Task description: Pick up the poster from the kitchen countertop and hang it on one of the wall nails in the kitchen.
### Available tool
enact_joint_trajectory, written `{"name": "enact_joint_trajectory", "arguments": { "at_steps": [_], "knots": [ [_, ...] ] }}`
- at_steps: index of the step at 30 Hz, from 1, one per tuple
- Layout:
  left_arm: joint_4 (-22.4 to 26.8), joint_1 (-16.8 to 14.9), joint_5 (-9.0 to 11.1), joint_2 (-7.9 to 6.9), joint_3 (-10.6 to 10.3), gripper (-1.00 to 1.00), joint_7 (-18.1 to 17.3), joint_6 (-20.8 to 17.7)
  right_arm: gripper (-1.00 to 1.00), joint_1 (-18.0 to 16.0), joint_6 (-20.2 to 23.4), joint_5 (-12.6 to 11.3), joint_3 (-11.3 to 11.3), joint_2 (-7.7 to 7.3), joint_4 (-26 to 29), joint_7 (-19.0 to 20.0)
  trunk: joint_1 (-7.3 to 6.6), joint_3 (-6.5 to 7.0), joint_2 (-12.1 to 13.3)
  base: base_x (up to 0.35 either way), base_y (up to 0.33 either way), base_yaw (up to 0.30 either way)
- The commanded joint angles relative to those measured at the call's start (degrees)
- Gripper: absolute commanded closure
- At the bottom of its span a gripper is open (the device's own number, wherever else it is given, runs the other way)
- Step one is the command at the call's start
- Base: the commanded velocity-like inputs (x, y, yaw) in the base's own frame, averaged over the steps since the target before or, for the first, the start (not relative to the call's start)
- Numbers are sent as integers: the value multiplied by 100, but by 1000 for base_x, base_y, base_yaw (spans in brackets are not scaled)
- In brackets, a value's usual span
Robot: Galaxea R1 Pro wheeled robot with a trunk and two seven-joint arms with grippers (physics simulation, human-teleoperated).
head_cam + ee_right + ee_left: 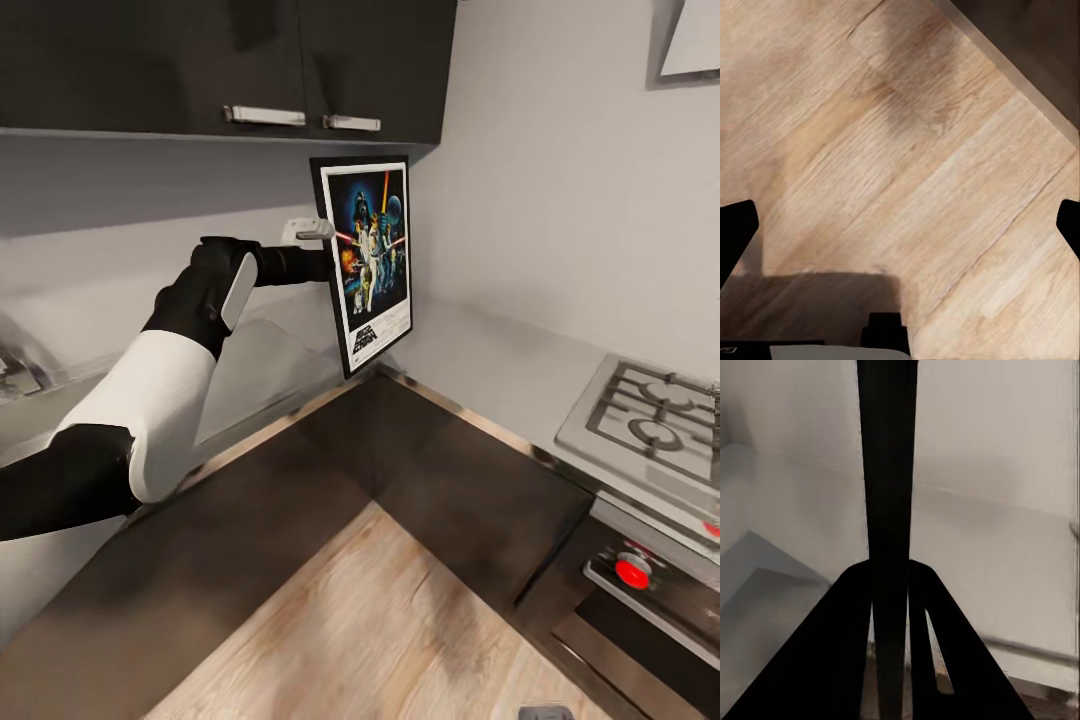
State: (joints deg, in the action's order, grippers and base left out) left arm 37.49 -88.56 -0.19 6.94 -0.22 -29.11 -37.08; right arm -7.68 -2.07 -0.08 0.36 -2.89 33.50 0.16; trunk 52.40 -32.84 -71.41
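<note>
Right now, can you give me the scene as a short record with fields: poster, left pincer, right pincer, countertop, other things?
poster: upright, lifted off the worktop, picture facing the camera
left pincer: shut on the poster's left edge; the frame runs between its fingers
right pincer: open, empty, over the wooden floor
kitchen countertop: pale grey, in the corner under the poster
other things: hob; dark wall cabinets

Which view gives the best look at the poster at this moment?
The head view: the poster shows whole, printed side out, lifted above the countertop with the left gripper clamped on its edge. The left wrist view catches just its black frame edge-on; the right wrist view looks at wooden floor.
</note>
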Motion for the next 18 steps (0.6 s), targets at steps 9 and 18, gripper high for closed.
{"name": "enact_joint_trajectory", "arguments": {
  "at_steps": [9,18],
  "knots": [
    [12,-3,-7,0,1,100,-16,-32,-100,12,56,10,8,-1,26,-4,-4,-5,-3,-340,0,0],
    [12,-3,-7,0,-4,100,-16,-36,-100,12,57,27,8,-1,27,-7,-4,-5,-3,-340,0,0]
  ]
}}
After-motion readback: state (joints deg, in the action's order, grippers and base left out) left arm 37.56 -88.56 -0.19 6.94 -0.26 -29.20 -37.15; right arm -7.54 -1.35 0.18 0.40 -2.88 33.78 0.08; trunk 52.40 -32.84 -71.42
